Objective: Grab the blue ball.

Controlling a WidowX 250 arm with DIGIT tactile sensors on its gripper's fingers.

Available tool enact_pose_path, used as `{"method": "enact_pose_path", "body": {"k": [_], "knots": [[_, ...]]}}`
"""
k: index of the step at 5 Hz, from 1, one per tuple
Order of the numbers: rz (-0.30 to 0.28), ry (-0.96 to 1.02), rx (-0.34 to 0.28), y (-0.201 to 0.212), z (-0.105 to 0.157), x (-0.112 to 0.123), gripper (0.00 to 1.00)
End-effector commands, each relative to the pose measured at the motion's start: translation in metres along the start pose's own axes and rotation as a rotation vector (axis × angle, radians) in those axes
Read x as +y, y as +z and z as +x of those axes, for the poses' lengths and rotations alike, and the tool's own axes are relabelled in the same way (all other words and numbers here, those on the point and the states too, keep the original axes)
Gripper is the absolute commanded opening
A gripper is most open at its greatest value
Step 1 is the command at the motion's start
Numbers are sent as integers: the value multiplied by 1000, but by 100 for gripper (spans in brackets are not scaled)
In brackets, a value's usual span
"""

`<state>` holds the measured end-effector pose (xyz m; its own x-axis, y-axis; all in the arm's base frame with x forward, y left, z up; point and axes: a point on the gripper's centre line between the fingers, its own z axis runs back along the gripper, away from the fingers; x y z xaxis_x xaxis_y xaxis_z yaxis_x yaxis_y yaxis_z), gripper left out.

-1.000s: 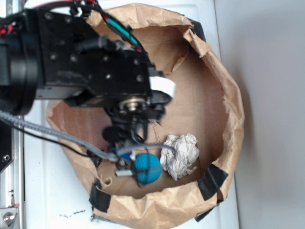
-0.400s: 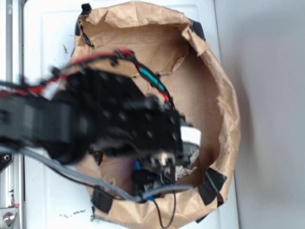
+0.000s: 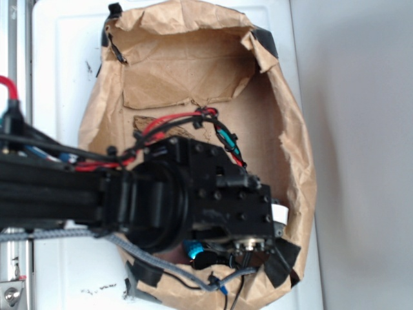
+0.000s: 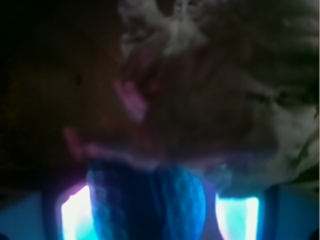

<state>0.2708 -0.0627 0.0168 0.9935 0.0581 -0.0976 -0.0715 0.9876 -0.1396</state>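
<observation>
Gripper fingers stand spread on either side of the blue ball, which fills the gap; contact cannot be judged in the dark, blurred wrist view. Just beyond the ball lies the crumpled white paper wad. From outside, the black arm hides both, low inside the creased brown paper bag on the white table.

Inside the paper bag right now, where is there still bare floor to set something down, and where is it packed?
Free: the bag floor's upper half, from the back wall's folded flap down to the arm's red and black cables. Crowded: the lower end, where the arm covers the floor and the gripper straddles the blue ball, with the crumpled paper right behind it.
</observation>
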Motion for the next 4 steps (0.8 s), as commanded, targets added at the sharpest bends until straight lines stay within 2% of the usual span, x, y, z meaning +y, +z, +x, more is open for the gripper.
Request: {"method": "enact_pose_path", "body": {"k": [1, 2, 3, 4], "knots": [[-3, 20, -88, 26, -5, 8, 0], [-61, 105, -158, 67, -3, 37, 0], [-100, 216, -197, 99, -7, 73, 0], [-75, 257, -235, 124, -17, 89, 0]]}}
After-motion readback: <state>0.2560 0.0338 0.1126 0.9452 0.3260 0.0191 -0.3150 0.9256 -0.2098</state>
